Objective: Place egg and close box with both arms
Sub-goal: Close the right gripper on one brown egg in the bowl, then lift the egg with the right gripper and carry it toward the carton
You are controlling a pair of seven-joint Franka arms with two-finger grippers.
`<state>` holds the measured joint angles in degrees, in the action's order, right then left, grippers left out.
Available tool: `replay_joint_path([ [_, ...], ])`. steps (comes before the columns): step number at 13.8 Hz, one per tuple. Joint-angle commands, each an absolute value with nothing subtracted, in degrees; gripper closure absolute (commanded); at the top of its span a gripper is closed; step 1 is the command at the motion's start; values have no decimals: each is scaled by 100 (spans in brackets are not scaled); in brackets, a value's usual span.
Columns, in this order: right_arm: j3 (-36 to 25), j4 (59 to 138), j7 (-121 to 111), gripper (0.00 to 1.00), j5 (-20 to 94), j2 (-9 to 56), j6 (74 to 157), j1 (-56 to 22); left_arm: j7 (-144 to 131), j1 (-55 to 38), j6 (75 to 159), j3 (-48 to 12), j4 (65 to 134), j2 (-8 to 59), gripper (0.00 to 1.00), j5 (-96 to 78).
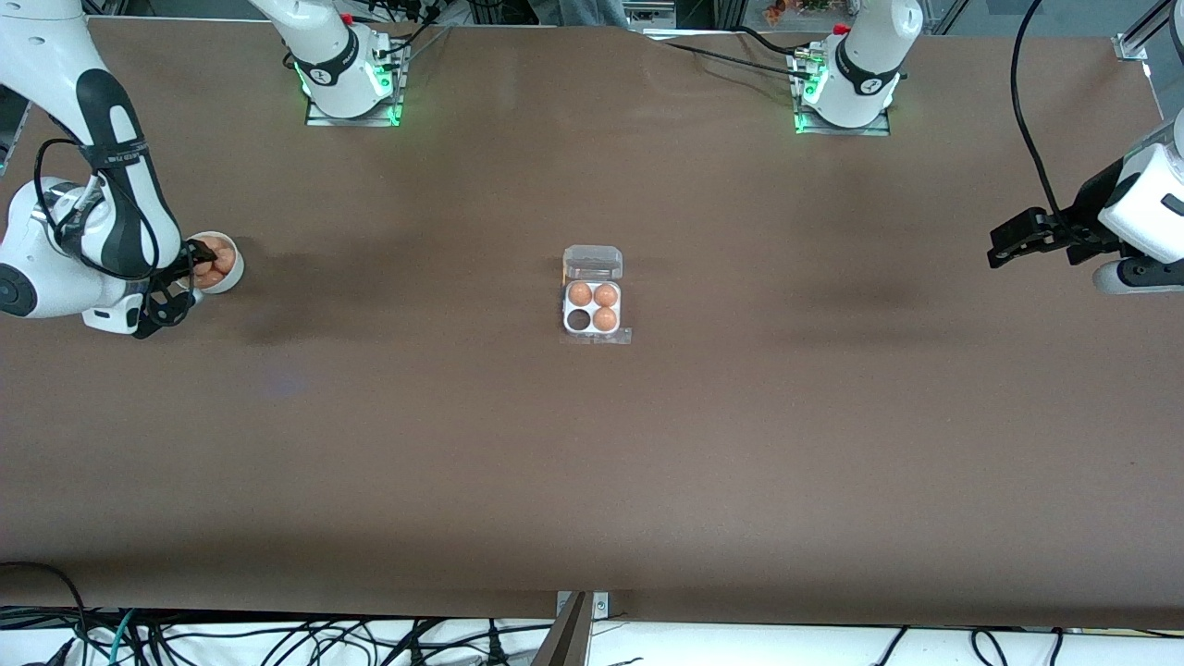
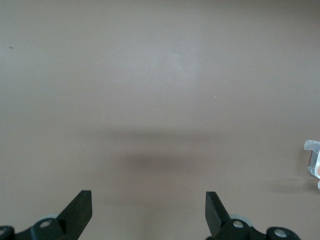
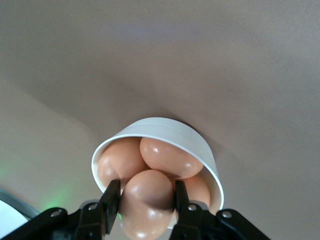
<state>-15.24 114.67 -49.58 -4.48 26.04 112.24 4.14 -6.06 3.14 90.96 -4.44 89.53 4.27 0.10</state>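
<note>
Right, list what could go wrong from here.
1. The right tool is shut on an egg in the bowl, with other eggs packed against it. Lifting may drag one out or tip the bowl.
2. The egg is smooth and held only at its sides, so it may slip on the way to the box.
3. Only one cell is empty, beside three eggs; a poor drop could knock them.

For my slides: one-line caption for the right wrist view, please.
Right gripper shut on an egg in the white bowl of eggs.
</note>
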Motion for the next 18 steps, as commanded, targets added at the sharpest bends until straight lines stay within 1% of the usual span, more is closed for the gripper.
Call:
replay_joint_path([
  [1,-1494,11207,-4922,64,-492,2654,11014,448,-466,352,9018,-448,8895,440,0,-62],
  [4,-1468,10628,-4817,65,-457,2838,10189,422,-466,352,9018,-448,8895,440,0,-62],
  [8,-1310,10100,-4659,64,-396,2856,9958,317,-466,352,9018,-448,8895,439,0,-62],
  [12,-670,9415,-4369,64,-220,2900,9546,167,-475,352,9018,-448,8895,448,0,-62],
  [15,-291,8879,-4307,64,393,3189,9378,167,-466,352,9018,-448,8895,448,0,-62],
  [18,-54,8562,-4298,64,1158,3558,9439,150,-466,352,9018,-448,8895,448,0,-62],
])
